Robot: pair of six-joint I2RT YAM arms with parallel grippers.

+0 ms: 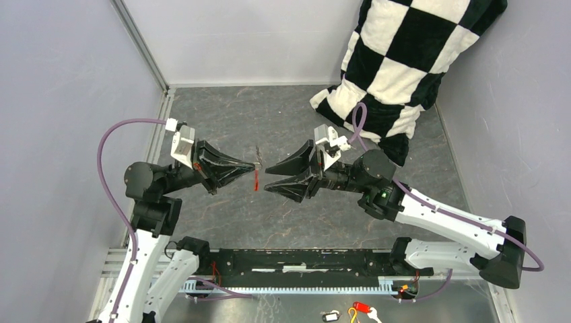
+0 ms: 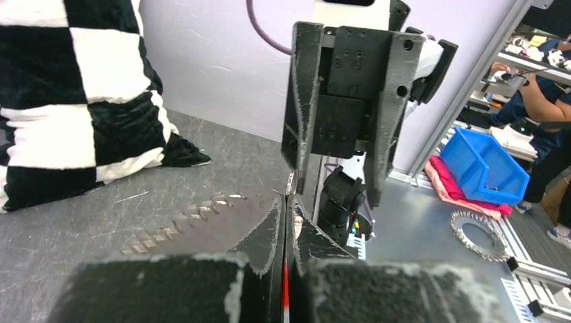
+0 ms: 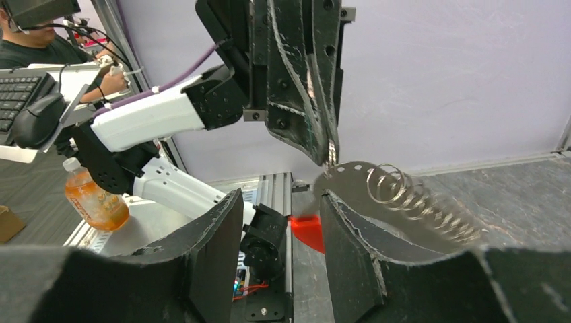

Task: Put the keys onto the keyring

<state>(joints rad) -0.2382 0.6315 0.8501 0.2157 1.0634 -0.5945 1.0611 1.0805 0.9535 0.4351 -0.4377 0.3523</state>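
My left gripper (image 1: 258,165) is shut on the edge of the keyring, and the long red key (image 1: 256,182) hangs below its tips. A red strip shows between the closed jaws in the left wrist view (image 2: 285,282). The keyring (image 1: 257,153), a flat grey metal ring with small wire loops along its edge, sticks out at the same tips. In the right wrist view it is a blurred ring (image 3: 411,195) beside the red key (image 3: 306,230). My right gripper (image 1: 268,179) is open and empty, facing the left gripper's tips from a short gap; it also shows in its own view (image 3: 281,198). The green and dark metal keys are not seen.
A black-and-white checkered pillow (image 1: 404,60) lies at the back right. A red tag with a yellow loop (image 1: 360,309) and a small black-framed white tag (image 1: 330,315) lie below the arm bases. White walls enclose the grey table (image 1: 269,222) at left and back.
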